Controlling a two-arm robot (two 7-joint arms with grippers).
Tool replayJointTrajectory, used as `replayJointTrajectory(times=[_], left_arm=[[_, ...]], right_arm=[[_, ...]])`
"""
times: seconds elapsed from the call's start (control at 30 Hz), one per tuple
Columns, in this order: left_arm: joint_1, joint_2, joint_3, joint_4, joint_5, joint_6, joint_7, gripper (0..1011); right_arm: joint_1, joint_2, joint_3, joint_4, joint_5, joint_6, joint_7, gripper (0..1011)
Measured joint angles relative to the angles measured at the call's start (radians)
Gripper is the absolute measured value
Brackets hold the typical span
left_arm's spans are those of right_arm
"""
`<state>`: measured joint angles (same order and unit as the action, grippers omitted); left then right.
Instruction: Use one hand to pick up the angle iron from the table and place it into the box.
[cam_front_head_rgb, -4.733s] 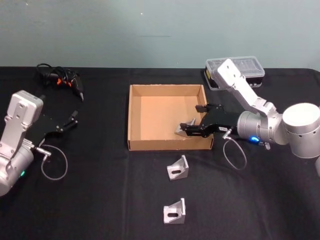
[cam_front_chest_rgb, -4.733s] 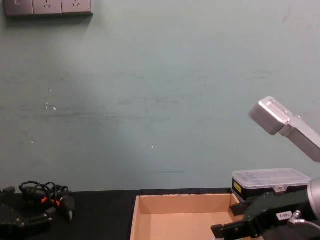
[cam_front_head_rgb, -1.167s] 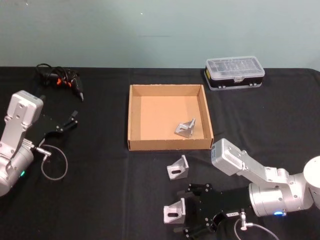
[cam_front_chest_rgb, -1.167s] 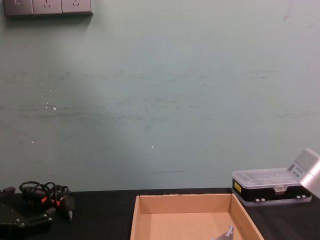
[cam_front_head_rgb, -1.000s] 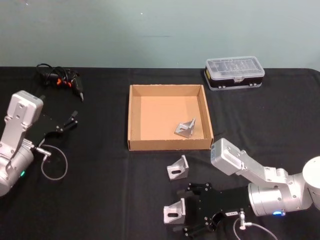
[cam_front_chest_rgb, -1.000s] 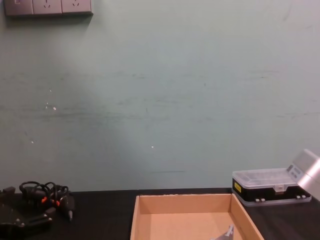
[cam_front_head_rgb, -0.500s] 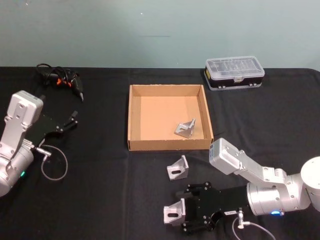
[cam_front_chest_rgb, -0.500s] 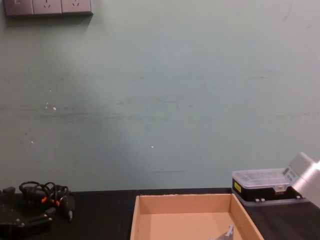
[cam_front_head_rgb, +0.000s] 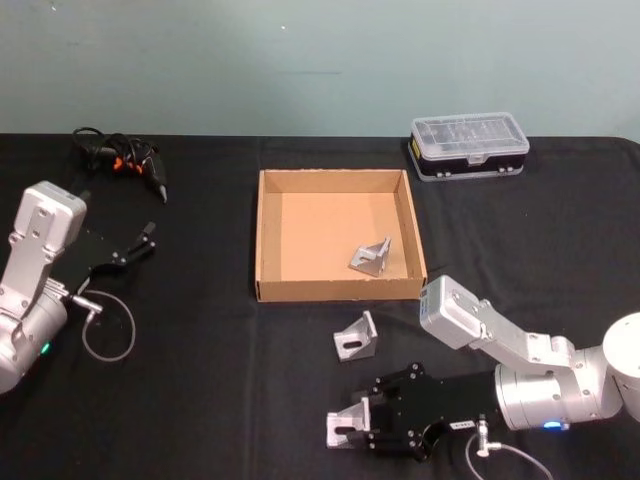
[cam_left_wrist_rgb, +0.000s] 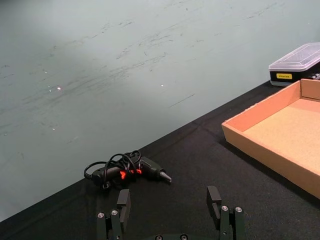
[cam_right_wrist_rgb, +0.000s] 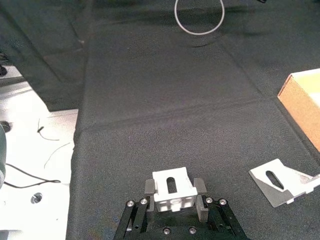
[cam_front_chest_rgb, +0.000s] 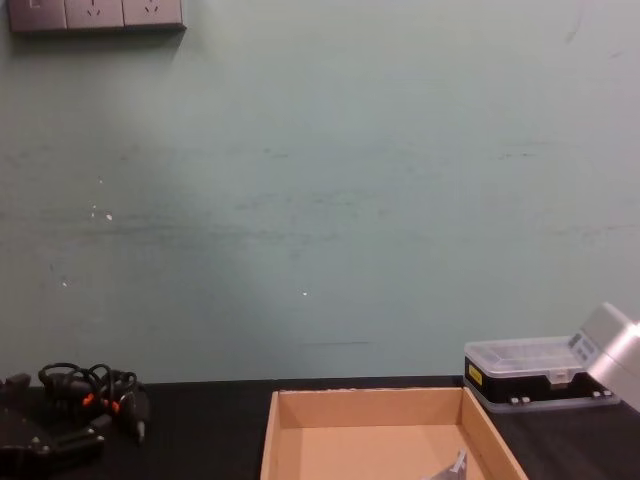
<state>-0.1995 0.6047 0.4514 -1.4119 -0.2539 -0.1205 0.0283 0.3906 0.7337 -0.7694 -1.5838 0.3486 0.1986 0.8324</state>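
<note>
Head view: the cardboard box (cam_front_head_rgb: 340, 290) sits mid-table with one angle iron in the box (cam_front_head_rgb: 371, 257), near its front right corner. A clear-lidded plastic case (cam_front_head_rgb: 468, 143) lies shut behind and to the right; its contents are too small to tell. The right gripper (cam_front_head_rgb: 362, 430) is low at the near edge, its jaws pinched against both sides of the gripped angle iron (cam_front_head_rgb: 341, 430). Its slotted flange faces up, the slot in line with the fingers (cam_right_wrist_rgb: 199, 186). A loose angle iron (cam_front_head_rgb: 355, 337) lies between it and the box. The left gripper (cam_left_wrist_rgb: 168, 200) is parked at left, jaws wide and empty, near a cable tangle (cam_front_head_rgb: 115, 155). The tabletop (cam_front_head_rgb: 220, 380) is matte black, against a teal wall (cam_front_chest_rgb: 320, 200) with wall sockets (cam_front_chest_rgb: 95, 14).
</note>
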Motion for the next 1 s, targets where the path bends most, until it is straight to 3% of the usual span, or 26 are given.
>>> replayJointTrajectory(times=[0.33,0.5,0.6,0.63,0.83,0.87,0.93,1.0], left_arm=[[0.0,0.0,0.0,0.0,0.0,0.0,0.0,1000],[0.0,0.0,0.0,0.0,0.0,0.0,0.0,1000],[0.0,0.0,0.0,0.0,0.0,0.0,0.0,1000],[0.0,0.0,0.0,0.0,0.0,0.0,0.0,1000],[0.0,0.0,0.0,0.0,0.0,0.0,0.0,1000],[0.0,0.0,0.0,0.0,0.0,0.0,0.0,1000],[0.0,0.0,0.0,0.0,0.0,0.0,0.0,1000],[0.0,0.0,0.0,0.0,0.0,0.0,0.0,1000]], right_arm=[[-0.005,0.001,0.005,-0.005,0.005,0.0,0.0,453],[-0.026,0.003,0.044,-0.042,0.022,-0.002,-0.058,453],[-0.048,-0.008,0.095,-0.076,0.037,-0.001,-0.142,453],[-0.048,-0.008,0.095,-0.076,0.037,-0.001,-0.142,453],[-0.06,-0.081,0.167,-0.091,0.028,0.018,-0.299,453],[-0.06,-0.081,0.167,-0.091,0.028,0.018,-0.299,453],[-0.051,-0.132,0.183,-0.07,0.012,0.035,-0.359,453],[-0.045,-0.157,0.189,-0.056,0.006,0.045,-0.385,453]])
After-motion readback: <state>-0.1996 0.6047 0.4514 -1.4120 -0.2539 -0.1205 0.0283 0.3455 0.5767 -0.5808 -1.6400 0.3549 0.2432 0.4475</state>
